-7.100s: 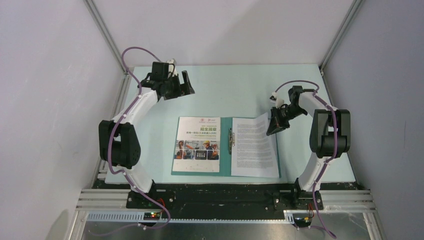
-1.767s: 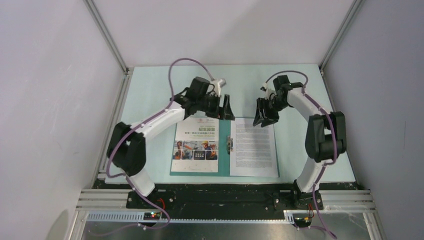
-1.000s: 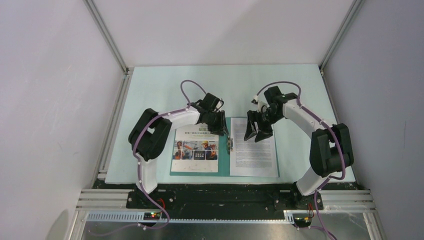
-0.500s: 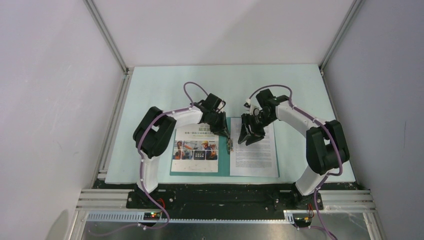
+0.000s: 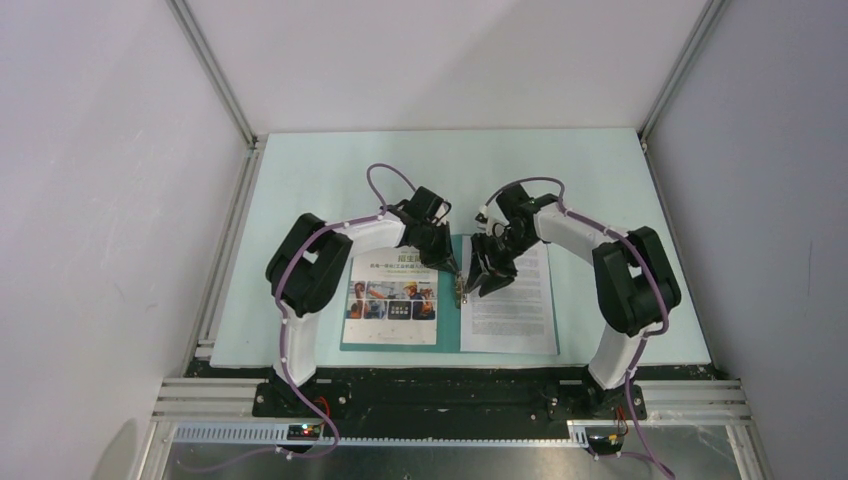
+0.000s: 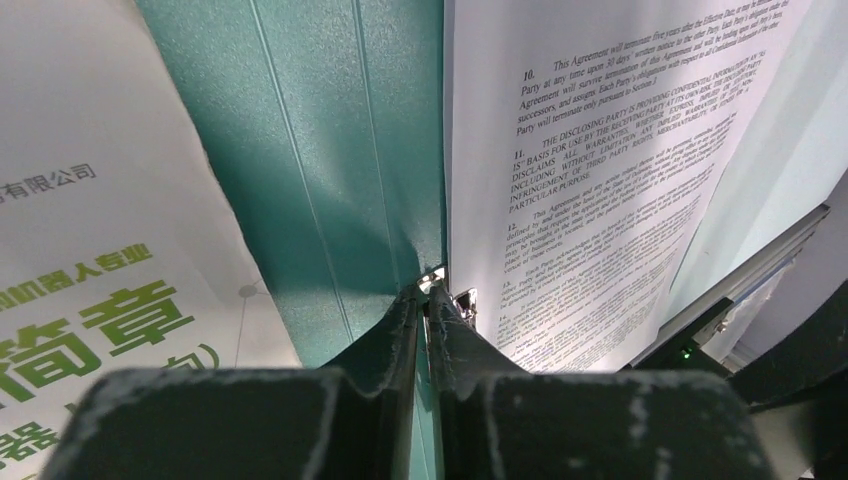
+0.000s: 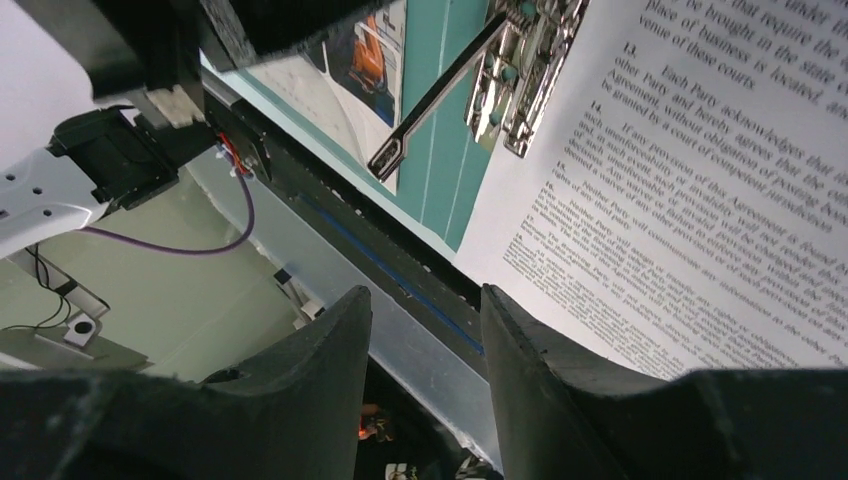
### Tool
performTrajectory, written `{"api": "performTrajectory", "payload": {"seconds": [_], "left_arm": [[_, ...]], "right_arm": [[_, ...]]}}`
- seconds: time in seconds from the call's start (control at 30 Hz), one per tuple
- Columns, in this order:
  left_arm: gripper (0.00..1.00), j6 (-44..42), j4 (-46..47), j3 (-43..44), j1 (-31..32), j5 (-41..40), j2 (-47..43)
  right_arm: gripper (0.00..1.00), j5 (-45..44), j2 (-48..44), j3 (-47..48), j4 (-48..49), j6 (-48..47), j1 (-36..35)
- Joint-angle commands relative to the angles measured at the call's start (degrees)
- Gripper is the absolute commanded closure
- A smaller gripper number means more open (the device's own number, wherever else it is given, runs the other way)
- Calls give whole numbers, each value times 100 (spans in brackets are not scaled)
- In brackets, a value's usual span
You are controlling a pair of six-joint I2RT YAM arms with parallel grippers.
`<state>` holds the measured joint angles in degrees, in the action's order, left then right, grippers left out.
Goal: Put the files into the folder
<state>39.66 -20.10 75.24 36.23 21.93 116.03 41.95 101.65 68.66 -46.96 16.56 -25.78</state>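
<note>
The teal folder (image 5: 449,320) lies open on the table. The photo brochure (image 5: 393,295) rests on its left half and the black-text sheet (image 5: 510,310) on its right half. At the spine sits the metal clip (image 7: 520,80), with its lever (image 7: 435,100) sticking out over the teal. My left gripper (image 5: 455,270) points down at the spine. Its jaws are almost together, and the tips (image 6: 428,292) meet on a bright bit of the clip. My right gripper (image 5: 484,280) hovers just right of the clip over the text sheet's edge, open with nothing between its fingers (image 7: 425,300).
The pale table top (image 5: 330,180) runs back to white walls with aluminium corner posts (image 5: 215,75). A black mounting rail (image 5: 450,395) with both arm bases runs along the near edge. The two arms lean in toward each other over the folder's far half.
The left arm swung in from the back of the table to the folder's spine. The left jaws narrowed over the clip, and the right gripper slid left toward the clip and opened partway.
</note>
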Motion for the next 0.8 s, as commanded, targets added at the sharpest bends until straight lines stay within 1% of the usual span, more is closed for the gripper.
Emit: {"api": "performTrajectory", "payload": {"seconds": [0.0, 0.03, 0.1, 0.2, 0.37, 0.47, 0.77], "left_arm": [[88, 22, 58, 27, -5, -45, -281], [85, -3, 58, 24, 2, -38, -304], [82, -47, 64, 15, -1, -44, -371], [81, -100, 66, -39, -6, -81, -514], [86, -91, 59, -61, -19, -47, -492], [90, -63, 63, -4, -19, 42, -335], [91, -3, 60, 53, -16, 294, -43]], "right_arm": [[51, 93, 243, 403, 220, 293, -92], [51, 93, 291, 503, 235, 316, -102], [51, 106, 458, 668, 245, 348, -105], [51, 101, 594, 910, 225, 361, -103], [51, 83, 713, 984, 191, 412, -119], [51, 57, 779, 990, 193, 447, -148], [55, 78, 1016, 1027, 209, 510, -211]]}}
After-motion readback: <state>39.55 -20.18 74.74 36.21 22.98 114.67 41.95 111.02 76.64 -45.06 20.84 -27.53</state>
